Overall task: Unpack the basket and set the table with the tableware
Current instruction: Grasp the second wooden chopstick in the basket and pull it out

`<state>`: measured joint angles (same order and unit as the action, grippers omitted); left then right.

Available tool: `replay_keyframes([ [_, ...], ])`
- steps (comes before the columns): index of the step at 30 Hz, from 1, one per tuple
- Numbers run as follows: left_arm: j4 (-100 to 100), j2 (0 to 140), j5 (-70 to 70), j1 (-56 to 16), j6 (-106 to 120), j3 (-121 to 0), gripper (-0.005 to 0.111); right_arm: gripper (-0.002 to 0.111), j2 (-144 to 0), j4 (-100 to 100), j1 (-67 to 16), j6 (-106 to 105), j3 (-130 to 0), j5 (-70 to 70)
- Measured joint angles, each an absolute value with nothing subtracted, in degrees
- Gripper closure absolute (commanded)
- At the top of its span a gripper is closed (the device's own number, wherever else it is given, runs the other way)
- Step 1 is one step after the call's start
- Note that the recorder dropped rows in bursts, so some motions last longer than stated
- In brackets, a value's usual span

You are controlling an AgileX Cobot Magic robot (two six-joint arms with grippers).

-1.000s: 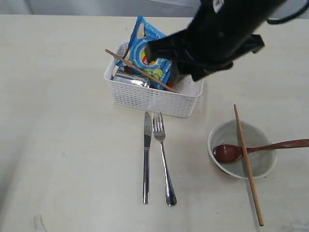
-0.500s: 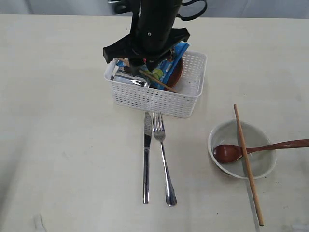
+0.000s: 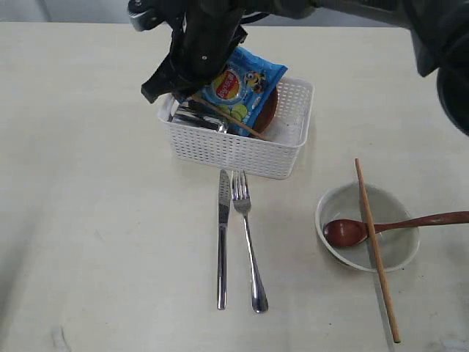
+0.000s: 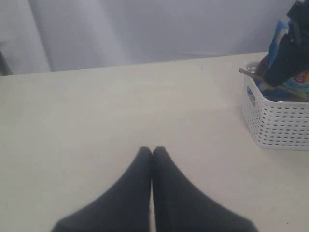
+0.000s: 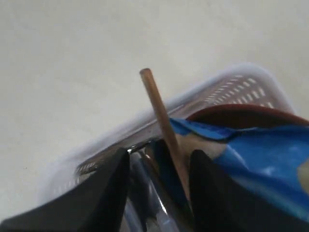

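Note:
The white basket holds a blue chip bag, a leaning wooden chopstick, a steel cup and a reddish-brown plate. My right gripper hangs open over the basket's back-left corner. In its wrist view the right gripper straddles the chopstick and the shiny cup, gripping nothing. Knife and fork lie side by side before the basket. The bowl carries the red-brown spoon and another chopstick. My left gripper is shut and empty.
The left gripper hovers over bare tabletop, well away from the basket, and is outside the exterior view. The right arm's dark bulk crosses the top right of the exterior view.
The right arm has swept leftward from the basket's right end to its back-left corner, uncovering the chip bag. The tableware on the table has stayed put.

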<state>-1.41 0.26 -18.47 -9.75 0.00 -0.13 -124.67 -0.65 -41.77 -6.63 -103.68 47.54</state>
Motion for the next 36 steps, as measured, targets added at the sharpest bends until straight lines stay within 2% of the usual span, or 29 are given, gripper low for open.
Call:
replay_keyframes([
  [8,-1.41,0.26,-18.47,-9.75,0.00,-0.13,0.107,0.070,-126.46,-1.37,-42.36,-8.21,-103.82,46.20],
  [11,-1.41,0.26,-18.47,-9.75,0.00,-0.13,0.107,0.084,-126.82,-2.85,-42.36,-8.33,-103.82,45.80],
  [14,-1.41,0.26,-18.47,-9.75,0.00,-0.13,0.107,0.105,-127.14,-3.72,-42.36,-8.56,-103.82,45.69],
  [15,-1.41,0.26,-18.47,-9.75,0.00,-0.13,0.107,0.108,-127.26,-4.03,-42.36,-8.75,-103.82,45.52],
  [25,-1.41,0.26,-18.47,-9.75,0.00,-0.13,0.107,0.109,-125.92,-4.76,-43.30,-16.22,-104.09,47.39],
  [36,-1.41,0.26,-18.47,-9.75,0.00,-0.13,0.107,0.109,-115.93,-7.09,-47.84,-29.62,-104.09,55.95],
])
